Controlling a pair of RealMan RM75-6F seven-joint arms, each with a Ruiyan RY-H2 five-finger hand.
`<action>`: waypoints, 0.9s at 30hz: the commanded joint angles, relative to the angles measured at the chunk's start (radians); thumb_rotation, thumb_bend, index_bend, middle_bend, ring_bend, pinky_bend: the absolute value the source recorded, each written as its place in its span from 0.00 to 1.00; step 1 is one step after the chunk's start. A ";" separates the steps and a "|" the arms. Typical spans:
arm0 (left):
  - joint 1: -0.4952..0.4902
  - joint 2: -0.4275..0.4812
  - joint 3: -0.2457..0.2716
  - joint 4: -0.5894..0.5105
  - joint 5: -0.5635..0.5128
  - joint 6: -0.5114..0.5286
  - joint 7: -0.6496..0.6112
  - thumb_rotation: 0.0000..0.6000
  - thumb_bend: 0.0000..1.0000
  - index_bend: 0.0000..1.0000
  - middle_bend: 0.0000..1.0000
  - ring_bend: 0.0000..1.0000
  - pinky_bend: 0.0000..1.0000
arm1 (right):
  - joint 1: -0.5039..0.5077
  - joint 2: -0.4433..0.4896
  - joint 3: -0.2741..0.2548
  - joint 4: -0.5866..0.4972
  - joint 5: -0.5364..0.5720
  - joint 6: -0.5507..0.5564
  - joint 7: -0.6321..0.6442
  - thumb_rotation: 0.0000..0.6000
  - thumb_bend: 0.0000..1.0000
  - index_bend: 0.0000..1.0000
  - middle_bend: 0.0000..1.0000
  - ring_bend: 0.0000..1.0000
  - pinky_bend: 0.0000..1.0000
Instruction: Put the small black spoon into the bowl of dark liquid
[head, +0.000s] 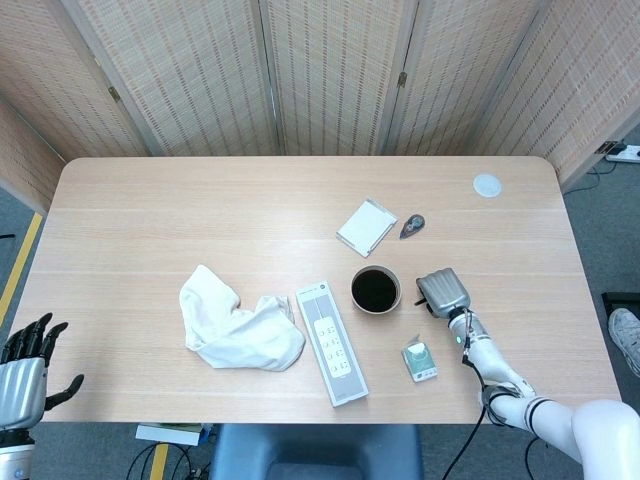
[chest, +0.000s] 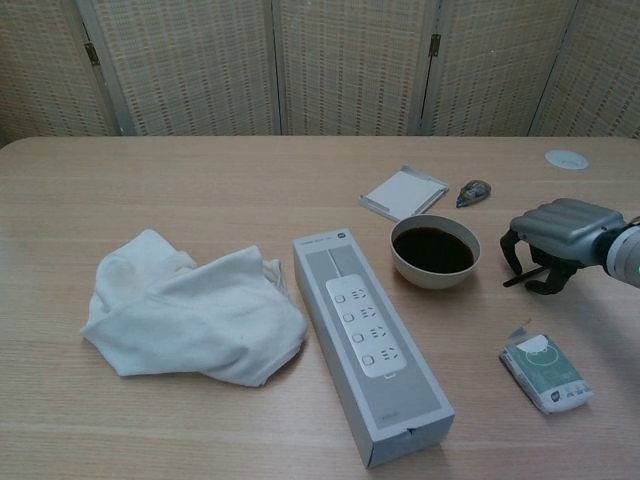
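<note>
The bowl of dark liquid (head: 375, 289) (chest: 435, 250) stands right of the table's middle. Just to its right, my right hand (head: 442, 291) (chest: 560, 230) is low over the table with its fingers curled down around the small black spoon (chest: 522, 278). The spoon's thin end pokes out leftwards from under the fingers, towards the bowl, and the rest of it is hidden by the hand. My left hand (head: 25, 365) hangs off the table's near left corner, holding nothing, its fingers spread. It shows in the head view only.
A long grey-white power-strip box (head: 332, 342) (chest: 370, 340) lies left of the bowl, with a crumpled white cloth (head: 238, 325) beyond it. A green tissue packet (head: 419, 360) (chest: 545, 370) lies near the right hand. A white pad (head: 366, 226) and a small dark object (head: 411, 226) sit behind the bowl.
</note>
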 joint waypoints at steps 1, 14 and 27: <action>0.000 0.000 0.000 0.001 0.001 0.000 -0.002 1.00 0.25 0.19 0.08 0.11 0.14 | 0.001 -0.001 0.000 0.001 0.000 0.001 -0.001 1.00 0.28 0.52 0.97 1.00 1.00; 0.002 -0.001 0.001 0.007 0.000 -0.001 -0.006 1.00 0.25 0.19 0.08 0.11 0.14 | 0.006 -0.009 0.001 0.014 0.003 -0.009 -0.011 1.00 0.29 0.53 0.97 1.00 1.00; 0.007 0.000 0.002 0.010 -0.002 -0.001 -0.011 1.00 0.25 0.19 0.08 0.11 0.14 | 0.013 -0.030 -0.003 0.042 -0.003 -0.022 -0.007 1.00 0.29 0.53 0.97 1.00 1.00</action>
